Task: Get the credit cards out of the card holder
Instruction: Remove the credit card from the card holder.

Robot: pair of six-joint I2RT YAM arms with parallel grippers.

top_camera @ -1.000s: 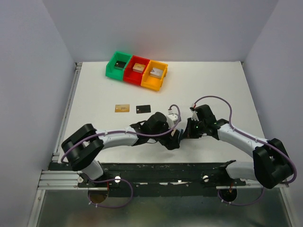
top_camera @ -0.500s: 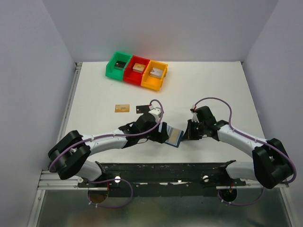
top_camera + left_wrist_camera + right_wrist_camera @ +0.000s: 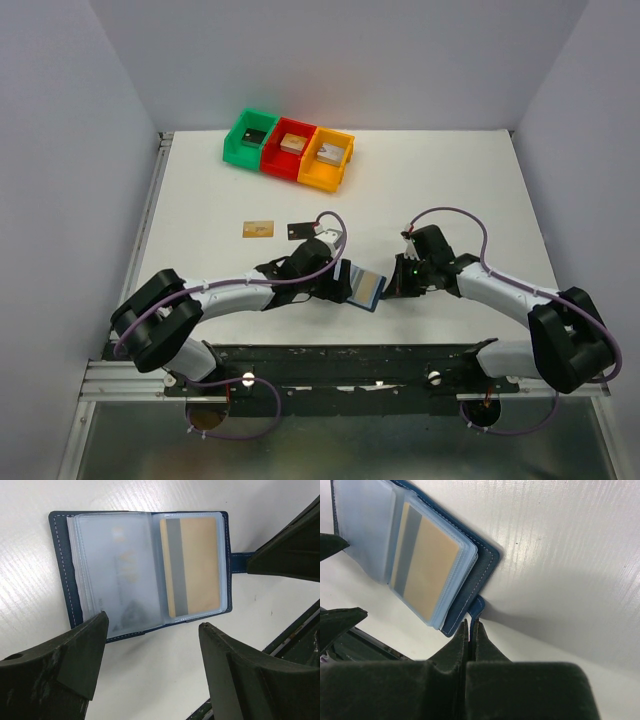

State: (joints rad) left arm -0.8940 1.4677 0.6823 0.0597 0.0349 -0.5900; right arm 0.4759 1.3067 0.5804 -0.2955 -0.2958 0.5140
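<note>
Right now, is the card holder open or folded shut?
Open. The card holder hangs open from my right gripper, held by its clasp tab just above the table, both clear sleeve pages showing, a tan-gold card inside one pocket.

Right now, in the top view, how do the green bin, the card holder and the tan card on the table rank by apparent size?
1. green bin
2. card holder, partly hidden, yet clearly second
3. tan card, clearly smallest

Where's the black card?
Top view: the black card lies on the table, just right of the tan card, between the red bin and the wallet.
</note>
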